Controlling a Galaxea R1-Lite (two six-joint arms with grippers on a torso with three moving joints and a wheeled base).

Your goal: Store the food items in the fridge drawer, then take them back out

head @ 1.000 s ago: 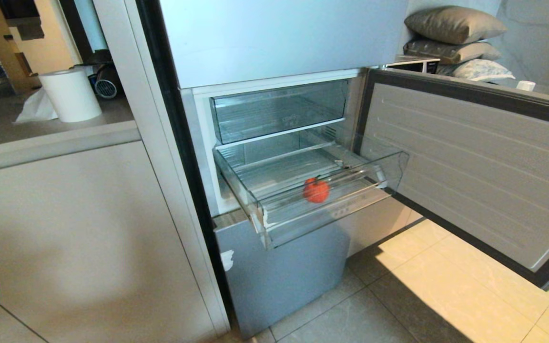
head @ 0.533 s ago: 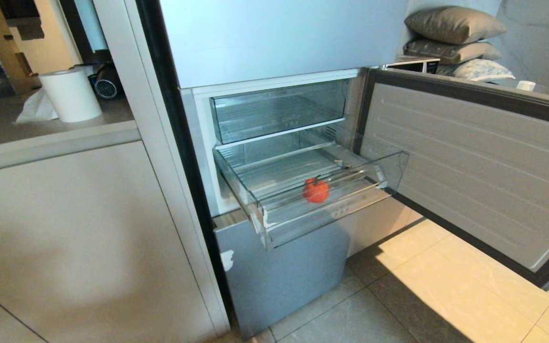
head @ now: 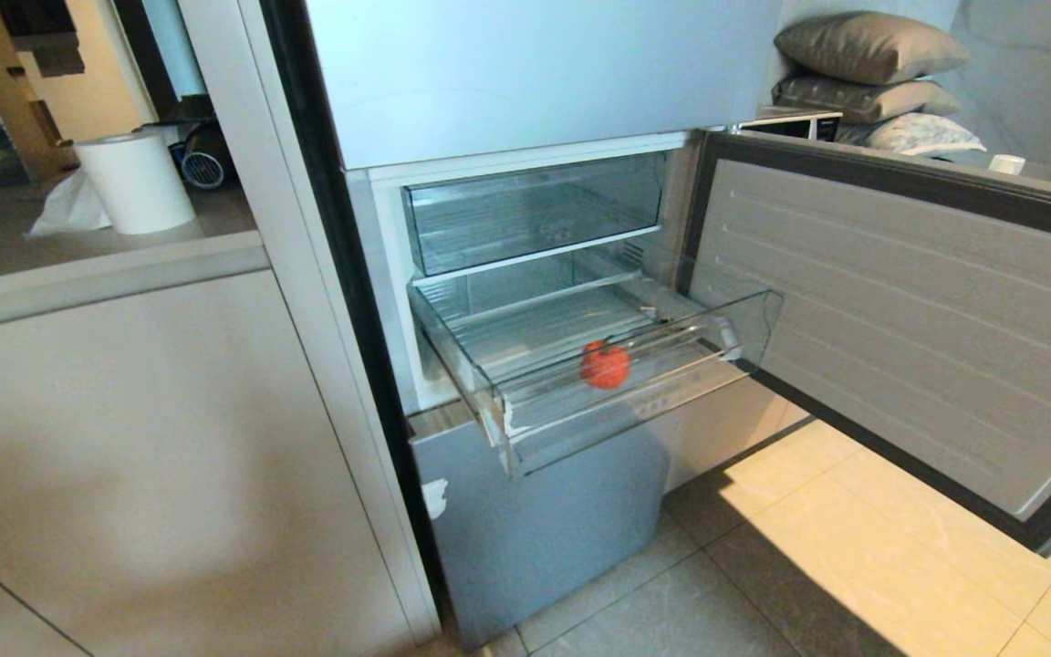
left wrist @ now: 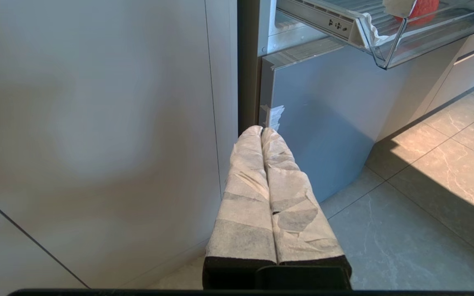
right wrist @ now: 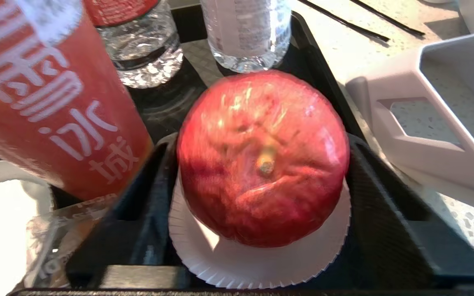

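The fridge drawer (head: 598, 365), clear plastic with a ribbed bottom, stands pulled out of the fridge beneath a second clear drawer (head: 535, 214) that is pushed in. The fridge door (head: 900, 338) hangs open at the right. One bright red piece (head: 605, 365) lies inside the pulled-out drawer, near its front lip and about midway between its side walls. Neither arm shows in the head view.

The left gripper (left wrist: 262, 133) hangs low in front of the cabinet panel (left wrist: 97, 144) beside the fridge, its two paper-wrapped fingers (left wrist: 249, 185) pressed together with nothing between them. From there the front corner of the drawer shows overhead, with the red piece just visible through the plastic.

The right gripper is away from the fridge, over a black tray (right wrist: 385, 197) on a speckled counter (right wrist: 344, 45). The glossy red round fruit (right wrist: 261, 158) sits on a white paper liner (right wrist: 261, 263) on the tray, directly in front of the right wrist camera, stem end facing it. The right gripper's fingers cannot be made out there, so whether they stand apart or touch the fruit cannot be told. An orange-labelled bottle (right wrist: 47, 94) stands just beside the fruit, two clear water bottles (right wrist: 245, 33) stand behind it on the tray, and a white plastic frame (right wrist: 426, 119) lies on the counter past the tray's edge.
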